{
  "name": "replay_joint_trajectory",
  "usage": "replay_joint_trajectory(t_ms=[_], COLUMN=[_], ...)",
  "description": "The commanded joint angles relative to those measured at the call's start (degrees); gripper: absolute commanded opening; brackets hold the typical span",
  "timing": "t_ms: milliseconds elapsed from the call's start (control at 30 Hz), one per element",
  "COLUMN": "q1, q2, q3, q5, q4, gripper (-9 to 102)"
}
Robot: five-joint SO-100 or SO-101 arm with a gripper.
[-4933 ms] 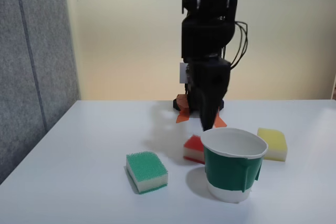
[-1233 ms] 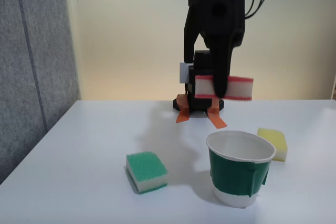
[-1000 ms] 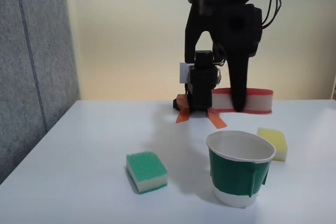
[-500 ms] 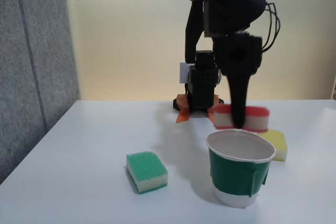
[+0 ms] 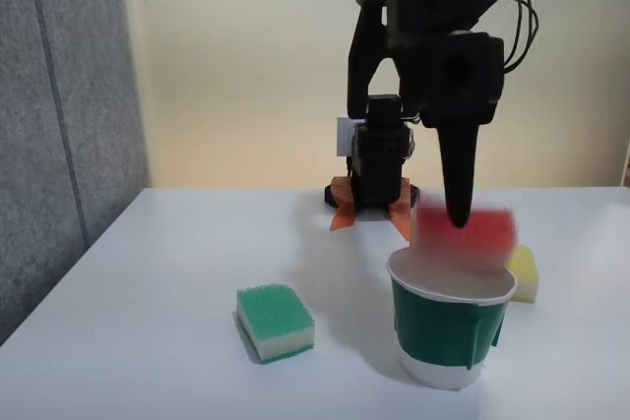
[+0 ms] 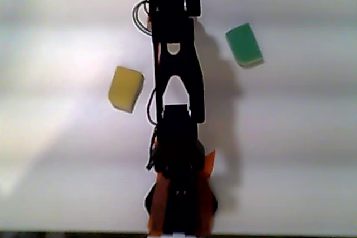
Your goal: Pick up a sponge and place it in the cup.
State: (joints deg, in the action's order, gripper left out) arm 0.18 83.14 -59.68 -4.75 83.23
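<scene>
Sponge (image 5: 465, 234) and cup (image 5: 449, 327) are what we look at first in the fixed view. We see the sponge as a red smear, badly blurred, hanging just above the cup's white rim and overlapping its back edge. A dark finger (image 5: 458, 179) of the claw (image 5: 459, 215) crosses the middle of the sponge from above. Whether the claw grips the sponge or has let it go we cannot tell: the blur hides the contact, and we see just one finger clearly.

We see the cup standing upright on the white bench (image 5: 177, 312), near the front edge of the picture, with a dark green band round its middle and a white base. A green sponge (image 5: 275, 322) lies flat on the bench to the left of the cup, apart from it. A yellow sponge (image 5: 525, 273) peeks out behind the cup on the right, partly hidden by the cup's rim.

We see the black arm (image 5: 433, 36) rising from its base (image 5: 372, 199) at the back of the bench, where orange tape shows, and bending forward over the cup.

From above, in the other view, we see the arm (image 6: 177, 76) stretched up the picture from its base (image 6: 179, 199). The yellow sponge (image 6: 126, 88) lies left of it and the green sponge (image 6: 244, 44) right of it, both well clear.
</scene>
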Motion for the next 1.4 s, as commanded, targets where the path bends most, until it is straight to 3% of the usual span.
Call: replay_joint_trajectory(t_ms=[0,133,300,367,500,867,1367], q1=[-0.8,-0.9,-0.8,-0.4,0.4,2.9,-0.8], q2=[-1.8,-5.9,-2.9,1.1,15.3,52.4,86.3], q3=[9.3,16.7,14.5,9.9,-5.8,-42.9,-76.3], q5=[-2.6,-3.1,-3.4,-3.3,-4.5,-5.3,-6.1], q4=[1.8,4.6,6.4,7.3,7.7,8.3,4.3], gripper=[28,29,31,24,0,0,0])
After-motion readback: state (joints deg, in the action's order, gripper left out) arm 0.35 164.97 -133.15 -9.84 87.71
